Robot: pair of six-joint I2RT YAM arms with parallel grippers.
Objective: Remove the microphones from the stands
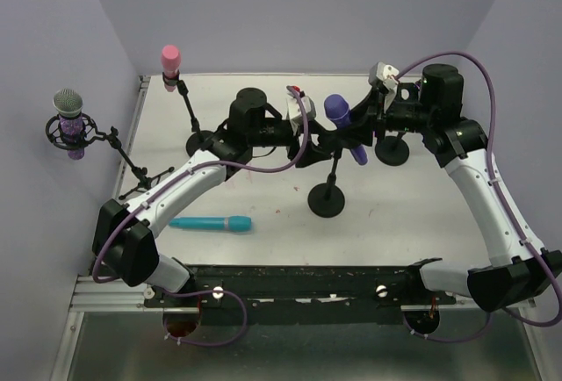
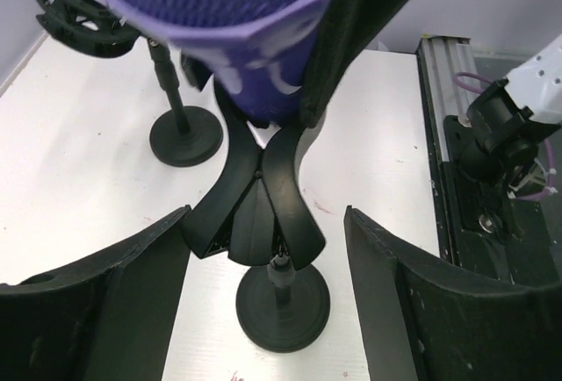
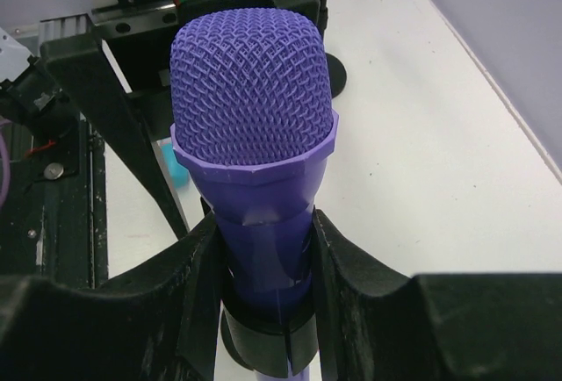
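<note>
The purple microphone sits tilted in the black clip of a round-based stand at the table's middle. In the right wrist view its mesh head fills the centre. My right gripper is shut on its body just above the clip; it also shows in the top view. My left gripper is open. Its fingers stand either side of the clip's forked holder without touching it, and it comes in from the left in the top view. The microphone's head is above the holder.
A teal microphone lies on the table front left. A pink microphone on a stand is at the back left. A grey-headed microphone in a shock mount stands far left. Another stand base is beside the right gripper.
</note>
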